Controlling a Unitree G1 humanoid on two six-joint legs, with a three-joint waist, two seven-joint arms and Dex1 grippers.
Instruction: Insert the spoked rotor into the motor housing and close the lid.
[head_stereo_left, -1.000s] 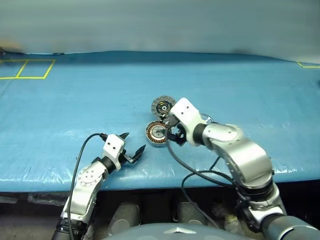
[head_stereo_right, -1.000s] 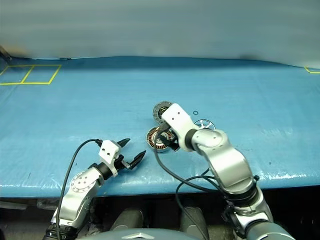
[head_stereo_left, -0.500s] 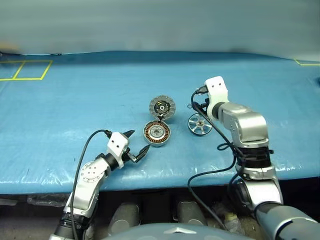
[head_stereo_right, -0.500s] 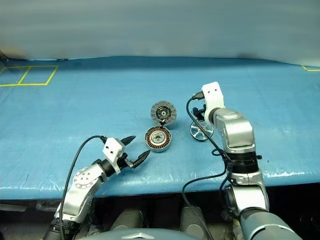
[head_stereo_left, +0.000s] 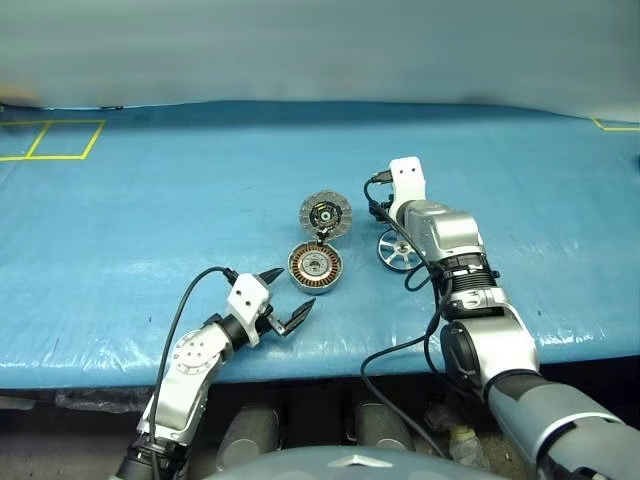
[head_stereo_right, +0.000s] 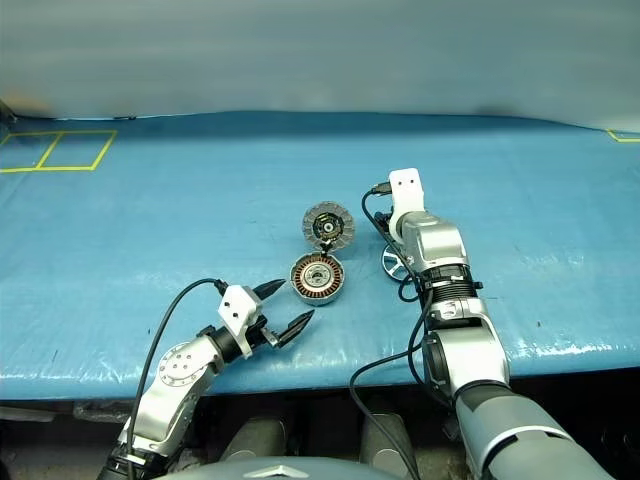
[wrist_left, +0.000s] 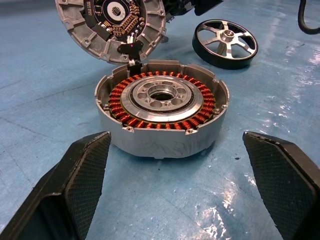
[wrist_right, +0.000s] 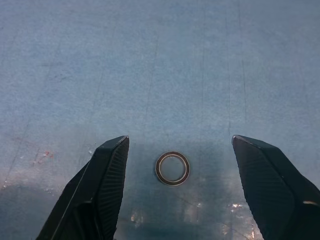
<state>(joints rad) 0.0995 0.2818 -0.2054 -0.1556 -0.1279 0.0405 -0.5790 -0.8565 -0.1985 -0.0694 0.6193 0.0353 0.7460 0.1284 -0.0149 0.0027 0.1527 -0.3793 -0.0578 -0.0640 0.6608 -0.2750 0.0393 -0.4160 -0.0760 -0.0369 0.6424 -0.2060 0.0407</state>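
The motor housing (head_stereo_left: 315, 266), a grey cup with copper windings, sits on the blue table. Its hinged lid (head_stereo_left: 325, 213) stands open just behind it, showing the dark inside. The spoked rotor (head_stereo_left: 400, 252) lies flat to the housing's right, and my right forearm partly covers it in the right eye view. My left gripper (wrist_left: 176, 137) is open, low and just in front of the housing (wrist_left: 162, 112), with nothing between the fingers. My right gripper (wrist_right: 177, 142) is open past the rotor, pointing down at a tiny ring (wrist_right: 172, 168) on the table.
The blue table cover (head_stereo_left: 150, 200) stretches wide to both sides and behind the parts. Yellow tape squares (head_stereo_left: 50, 140) mark the far left corner. The table's front edge (head_stereo_left: 330, 355) runs close behind my left gripper.
My right arm has swung away from above the housing, out to the right and forward, ending beyond the rotor. My left gripper has crept right, closer to the housing.
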